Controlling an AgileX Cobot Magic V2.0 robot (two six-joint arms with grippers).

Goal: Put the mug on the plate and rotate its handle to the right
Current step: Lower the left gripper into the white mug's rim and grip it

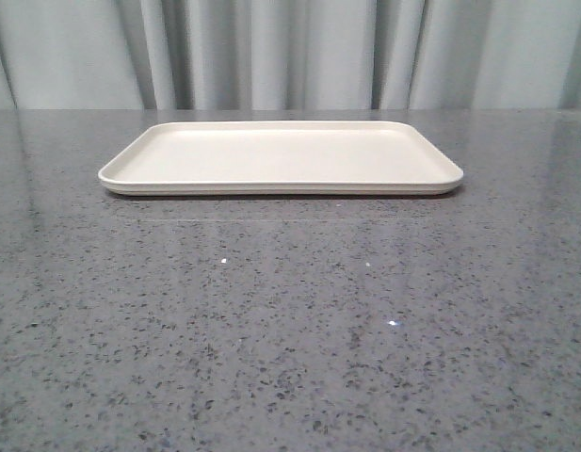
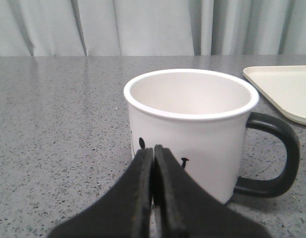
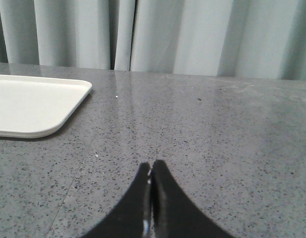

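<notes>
The cream-white plate (image 1: 281,155) lies flat on the grey table in the front view, with nothing on it. Neither the mug nor a gripper shows in the front view. In the left wrist view the white mug (image 2: 192,129) stands upright on the table close in front of my left gripper (image 2: 153,148), which is shut and empty. Bits of its black print show beside the fingertips. Its black handle (image 2: 279,158) sticks out toward the plate's corner (image 2: 286,89). My right gripper (image 3: 152,164) is shut and empty over bare table, beside the plate's corner (image 3: 38,106).
The grey speckled table (image 1: 290,330) runs back to pale curtains (image 1: 290,52) along its far edge. Bare tabletop lies in front of the plate and to both sides of it.
</notes>
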